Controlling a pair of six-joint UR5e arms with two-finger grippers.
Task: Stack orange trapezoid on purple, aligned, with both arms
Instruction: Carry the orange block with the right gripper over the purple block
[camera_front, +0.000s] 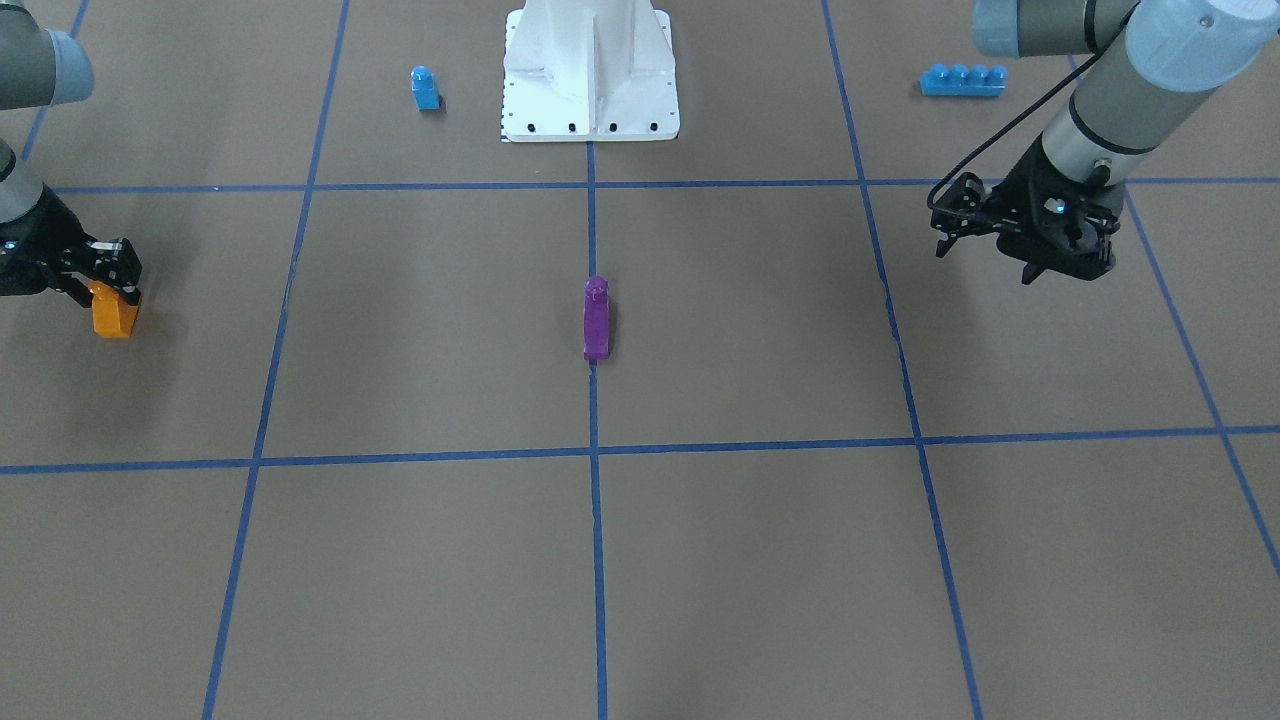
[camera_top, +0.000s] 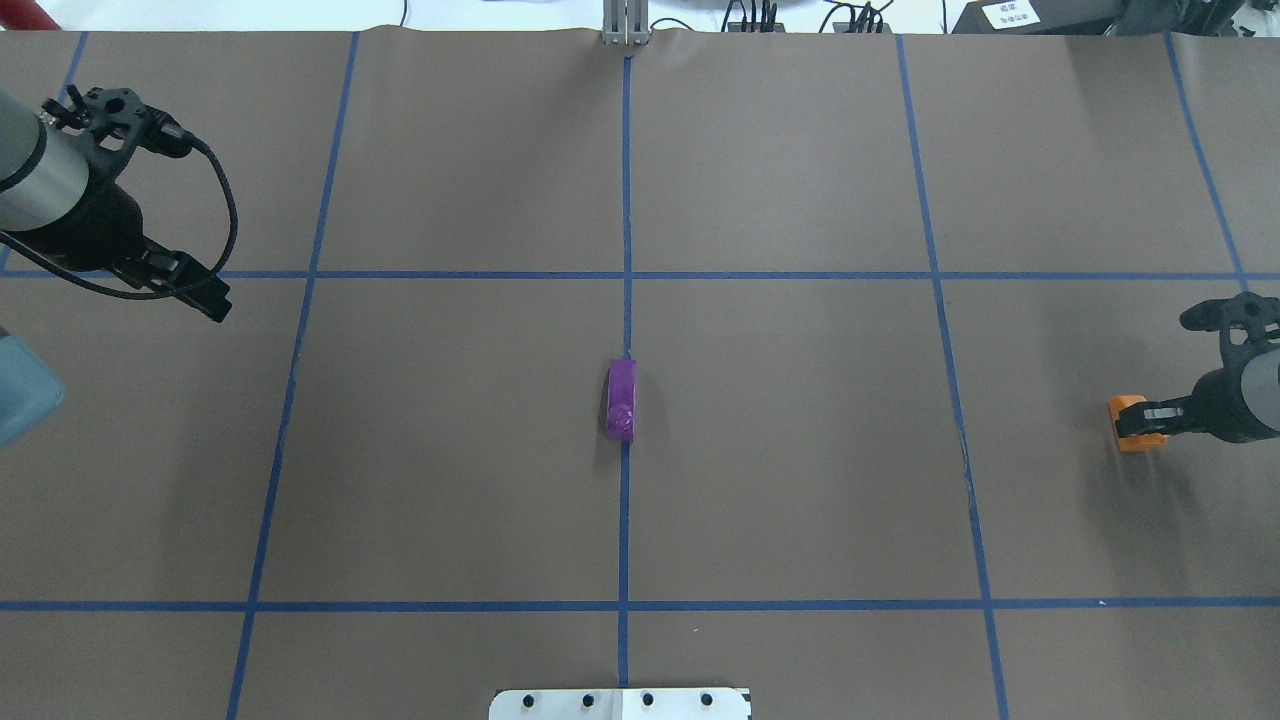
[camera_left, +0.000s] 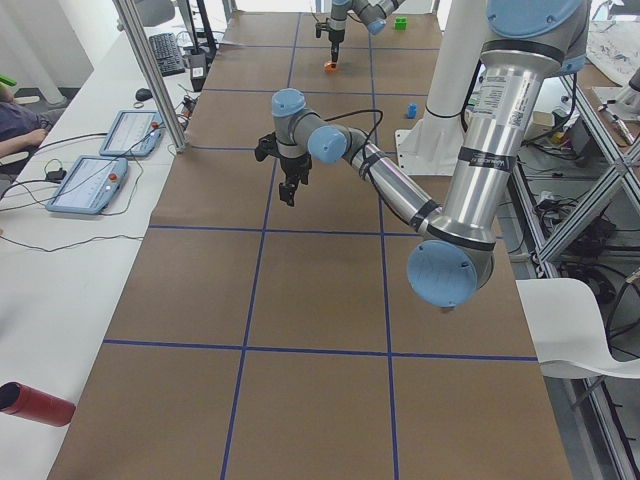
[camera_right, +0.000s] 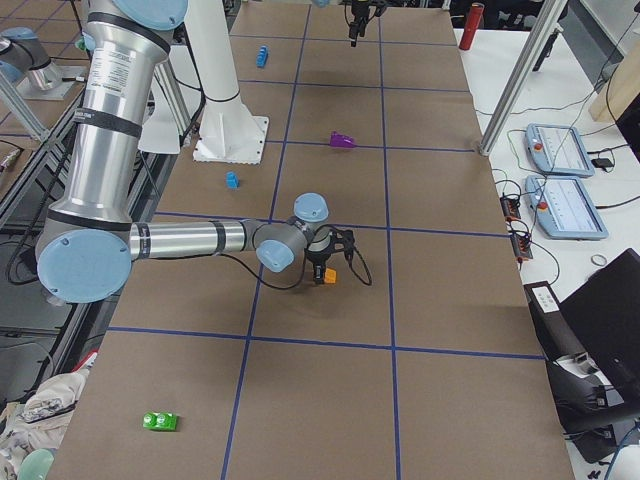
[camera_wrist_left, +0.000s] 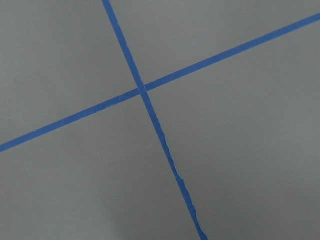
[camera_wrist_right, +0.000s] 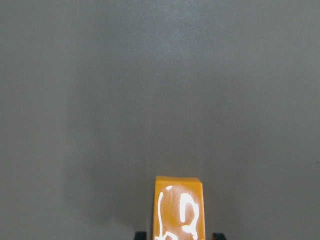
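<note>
The orange trapezoid (camera_front: 115, 312) is between the closing fingers of my right gripper (camera_front: 112, 292), low over the table at the robot's far right. It also shows in the overhead view (camera_top: 1131, 422) and fills the bottom of the right wrist view (camera_wrist_right: 179, 210). The purple brick (camera_front: 596, 318) lies on the centre tape line (camera_top: 621, 400), far from both grippers. My left gripper (camera_front: 1065, 272) hangs empty above the table at the robot's far left (camera_top: 205, 298), with its jaws apart. The left wrist view shows only tape lines.
A small blue one-stud brick (camera_front: 425, 88) stands beside the white pedestal (camera_front: 590, 70). A long blue four-stud brick (camera_front: 962, 80) lies behind the left arm. A green brick (camera_right: 160, 421) lies far off at the table's right end. Blue tape lines grid the brown table.
</note>
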